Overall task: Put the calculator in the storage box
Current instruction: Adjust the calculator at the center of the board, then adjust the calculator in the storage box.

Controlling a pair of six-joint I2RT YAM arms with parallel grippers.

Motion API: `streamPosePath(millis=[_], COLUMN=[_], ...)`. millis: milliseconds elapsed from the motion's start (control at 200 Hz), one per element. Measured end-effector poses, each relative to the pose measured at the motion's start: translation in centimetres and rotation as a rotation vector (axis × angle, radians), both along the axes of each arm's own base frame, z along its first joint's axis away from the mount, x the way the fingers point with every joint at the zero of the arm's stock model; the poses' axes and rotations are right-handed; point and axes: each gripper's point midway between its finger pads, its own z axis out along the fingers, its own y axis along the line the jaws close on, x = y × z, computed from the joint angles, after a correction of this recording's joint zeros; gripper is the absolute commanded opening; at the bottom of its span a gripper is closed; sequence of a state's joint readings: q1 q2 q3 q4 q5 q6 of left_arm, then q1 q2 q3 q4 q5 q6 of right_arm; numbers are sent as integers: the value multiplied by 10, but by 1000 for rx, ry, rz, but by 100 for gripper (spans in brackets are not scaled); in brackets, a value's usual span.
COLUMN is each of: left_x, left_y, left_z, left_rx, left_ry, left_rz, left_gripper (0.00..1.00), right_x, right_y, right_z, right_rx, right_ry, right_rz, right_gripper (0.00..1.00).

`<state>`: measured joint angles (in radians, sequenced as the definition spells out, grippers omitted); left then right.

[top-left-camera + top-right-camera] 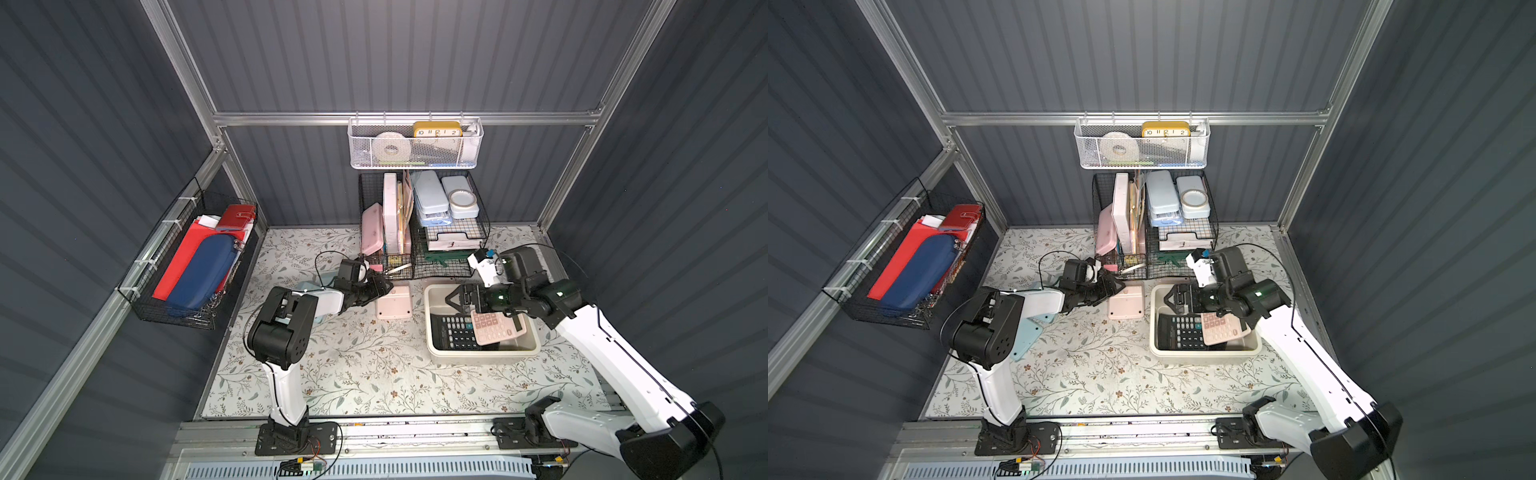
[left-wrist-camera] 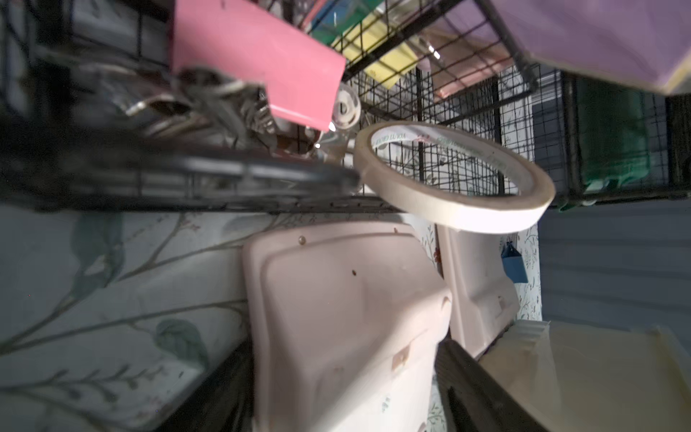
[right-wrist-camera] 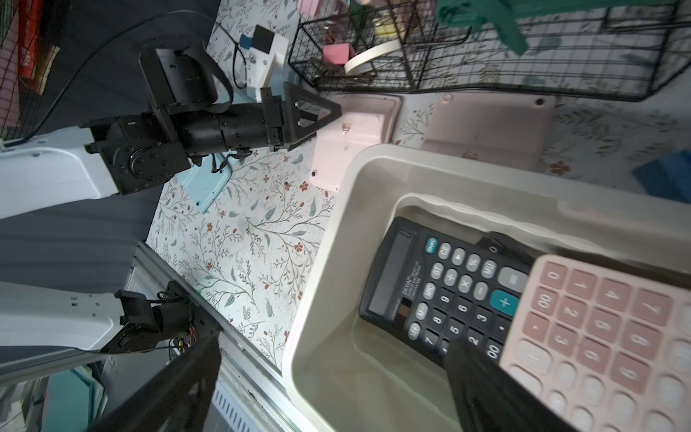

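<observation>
Dark ribbed walls (image 1: 395, 54), floral tabletop (image 1: 374, 374)

**Site type:** robotics test cell, dressed as a stationery desk.

**Enclosure:** dark grey ribbed wall panels (image 1: 374, 54) on three sides, held in a bare aluminium frame (image 1: 291, 118).

**Fixtures:** two white-and-black robot arms, the left arm (image 1: 286, 386) and the right arm (image 1: 623, 357), bolted to a metal rail (image 1: 415, 435) along the front edge.

**Worktop** (image 1: 374, 374)**:** covered in a floral-print sheet.

**Office stock:**
- Black wire basket (image 1: 183, 318) on a side wall, holding red folders (image 1: 183, 257) and a blue case (image 1: 199, 274).
- White mesh basket (image 1: 361, 156) hung at the back, holding a yellow clock (image 1: 436, 126) and a tape roll (image 1: 388, 147).
- Black wire organiser (image 1: 478, 232) packed with pastel cases (image 1: 432, 193).
- Cream storage box (image 1: 482, 358) containing calculators (image 1: 455, 332).
</observation>
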<state>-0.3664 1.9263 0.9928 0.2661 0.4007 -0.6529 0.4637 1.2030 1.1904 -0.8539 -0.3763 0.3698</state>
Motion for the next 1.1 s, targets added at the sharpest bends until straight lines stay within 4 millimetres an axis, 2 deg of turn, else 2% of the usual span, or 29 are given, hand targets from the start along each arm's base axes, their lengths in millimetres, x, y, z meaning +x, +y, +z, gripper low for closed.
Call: streamPosePath(millis=[135,225,455,620,745,845,890,946,1016,1096], left_x=[-10,-18,-32,-32,-30,-30,-30,-31,-32,-33], left_y=[-4,-9,-17,-16,-9,0,4,8,14,19], left_z=[1,3,6,5,9,13,18,26,40,59], left_rx=[-51,-100,-186,-182,-139,-92,-74,-54,-37,-27], left_ry=[5,18,57,61,57,58,52,38,12,-24], left_rz=[-22,-48,-89,-82,-45,-3,14,31,50,68], left_gripper=[74,75,74,85,93,96,98,98,99,99], right_x=[6,10,15,22,15,17,22,27,34,40], right_y=[18,19,14,7,28,39,33,16,-13,-54], right_z=[-16,-23,-24,-16,-1,-5,-13,-23,-29,-26], right_rx=[-24,-38,-57,-105,-103,-143,-192,-266,-350,-414], right_ry=[48,64,54,12,-33,-29,-20,-7,-2,-19], right_rz=[19,5,-35,-67,-3,16,-10,-61,-138,-243], right_gripper=[99,99,99,96,96,96,96,95,94,91])
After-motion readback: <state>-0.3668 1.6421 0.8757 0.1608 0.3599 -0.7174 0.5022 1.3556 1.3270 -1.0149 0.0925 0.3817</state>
